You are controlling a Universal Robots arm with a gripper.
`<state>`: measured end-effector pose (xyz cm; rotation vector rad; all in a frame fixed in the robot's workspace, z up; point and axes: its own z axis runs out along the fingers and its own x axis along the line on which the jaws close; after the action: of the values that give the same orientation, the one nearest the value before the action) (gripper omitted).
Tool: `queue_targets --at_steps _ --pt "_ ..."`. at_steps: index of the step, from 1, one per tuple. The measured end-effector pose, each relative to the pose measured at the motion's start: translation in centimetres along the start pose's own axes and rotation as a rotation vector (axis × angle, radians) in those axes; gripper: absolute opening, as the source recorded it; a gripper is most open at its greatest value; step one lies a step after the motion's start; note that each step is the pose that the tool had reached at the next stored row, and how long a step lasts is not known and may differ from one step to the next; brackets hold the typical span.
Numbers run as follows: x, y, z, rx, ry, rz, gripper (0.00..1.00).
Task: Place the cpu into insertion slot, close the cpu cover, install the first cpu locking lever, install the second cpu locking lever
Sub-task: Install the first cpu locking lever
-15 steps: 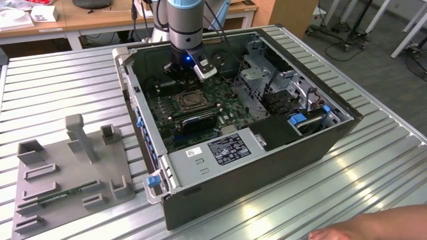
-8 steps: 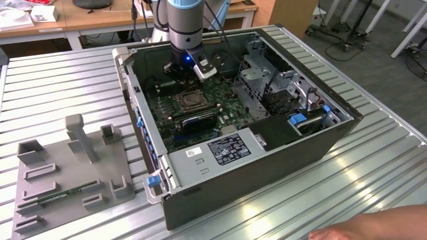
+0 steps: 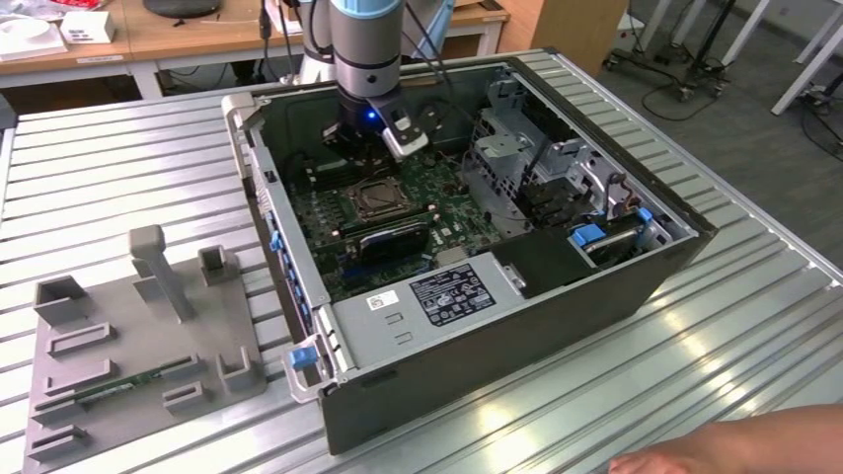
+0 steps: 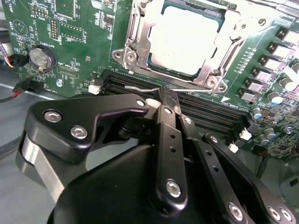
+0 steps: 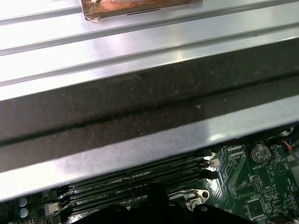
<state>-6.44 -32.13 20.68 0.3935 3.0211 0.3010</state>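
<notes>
Presently the flat silvery-grey square cpu (image 4: 184,39) sits in the dark-rimmed square insertion slot (image 3: 351,197), under the hinged metal cpu cover (image 4: 187,80). Just beside the slot, the black tool (image 4: 167,94), drawn narrow, touches the thin wire locking lever (image 4: 140,87). The lever is judged stiff, springy and slippery, and best taken at its bent end.

1. Setting: a robotics lab or workshop, set up for bench work on computer hardware.
2. Robot arm (image 3: 362,39) at 12 o'clock in the exterior view, reaching into an open computer case (image 3: 527,326) at centre.
3. Case sits on a slotted aluminium table (image 3: 118,168); grey parts fixture (image 3: 132,336) at 8 o'clock.
4. Wooden desks (image 3: 197,39) at 11 o'clock; wheeled stands (image 3: 685,74) on grey floor (image 3: 737,128) at 1 o'clock.
</notes>
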Motion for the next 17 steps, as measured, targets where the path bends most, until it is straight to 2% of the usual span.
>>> queue_targets --at_steps 8,17 --pt "-0.29 0.07 0.11 0.0002 0.0000 0.000 0.10" --pt "-0.28 0.04 0.29 -0.0048 0.0013 0.001 0.10"
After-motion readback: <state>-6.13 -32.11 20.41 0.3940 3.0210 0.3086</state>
